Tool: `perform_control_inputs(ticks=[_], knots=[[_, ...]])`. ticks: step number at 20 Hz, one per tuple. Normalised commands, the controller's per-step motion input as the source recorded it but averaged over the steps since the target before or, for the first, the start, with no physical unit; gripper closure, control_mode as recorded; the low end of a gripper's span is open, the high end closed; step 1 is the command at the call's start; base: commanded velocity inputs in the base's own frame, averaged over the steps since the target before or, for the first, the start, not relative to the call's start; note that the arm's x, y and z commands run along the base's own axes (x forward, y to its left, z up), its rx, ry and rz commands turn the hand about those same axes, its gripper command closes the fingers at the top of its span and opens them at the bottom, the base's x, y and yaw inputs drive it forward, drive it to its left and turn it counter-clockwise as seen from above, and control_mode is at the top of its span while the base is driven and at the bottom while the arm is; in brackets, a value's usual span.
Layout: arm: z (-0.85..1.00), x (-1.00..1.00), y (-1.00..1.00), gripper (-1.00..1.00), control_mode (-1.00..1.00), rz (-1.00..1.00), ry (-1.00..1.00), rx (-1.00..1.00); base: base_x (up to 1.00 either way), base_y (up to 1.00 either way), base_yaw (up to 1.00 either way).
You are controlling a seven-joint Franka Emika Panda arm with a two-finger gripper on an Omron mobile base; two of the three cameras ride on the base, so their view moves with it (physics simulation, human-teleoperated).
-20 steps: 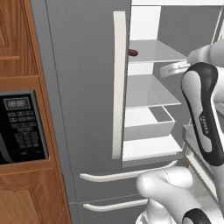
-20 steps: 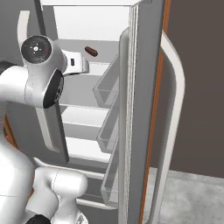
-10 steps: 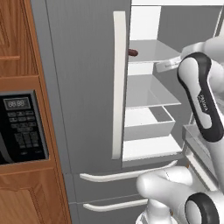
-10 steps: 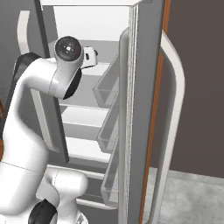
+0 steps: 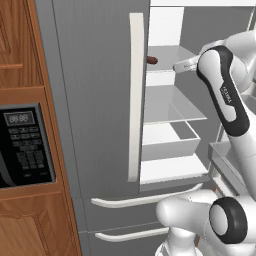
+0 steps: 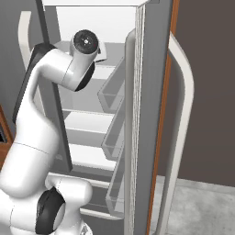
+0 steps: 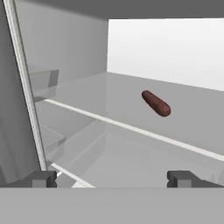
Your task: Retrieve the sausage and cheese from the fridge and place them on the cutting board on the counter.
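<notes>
Presently listed, upper shelf of the fridge [image 5: 100,100], right door swung open:

Item: the sausage [image 7: 156,103]. Slim cylinder, dark reddish-brown, rounded at both ends, smooth and plain. It lies flat on the grey shelf [image 7: 188,118], alone, touching nothing else.

Position relative to the gripper [image 7: 112,178]: ahead of the fingers and above them in the hand view, set toward the right fingertip [image 7: 180,176] rather than the left one. Well apart; no contact. The shelf's front edge runs between the fingers and the item.

Long axis: slanted across the hand view, far end toward the upper left, near end toward the lower right, so it lies oblique to the line joining the two fingertips. By my judgement the hand must roll somewhat, or come in from the side, for the fingers to span the narrow width.

Fingers: spread wide, nothing between them.

From the left base view one end of the sausage [image 5: 151,60] peeps out past the closed door's white handle [image 5: 135,95].
</notes>
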Motion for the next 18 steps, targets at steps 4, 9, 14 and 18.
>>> perform_control_inputs(ticks=[4, 9, 14, 18], knots=[[0.0, 0.36, 0.0, -1.0, -1.0, 0.0, 0.0, 0.0, 0.0, 0.0, 0.0], [0.0, 0.36, 0.0, -1.0, -1.0, 0.0, 0.0, 0.0, 0.0, 0.0, 0.0], [-0.02, 0.33, 0.0, -1.0, -1.0, 0.0, 0.0, 0.0, 0.0, 0.0, 0.0], [0.0, 0.38, 0.0, -1.0, -1.0, 0.0, 0.01, 0.0, 0.0, 0.0, 0.0]])
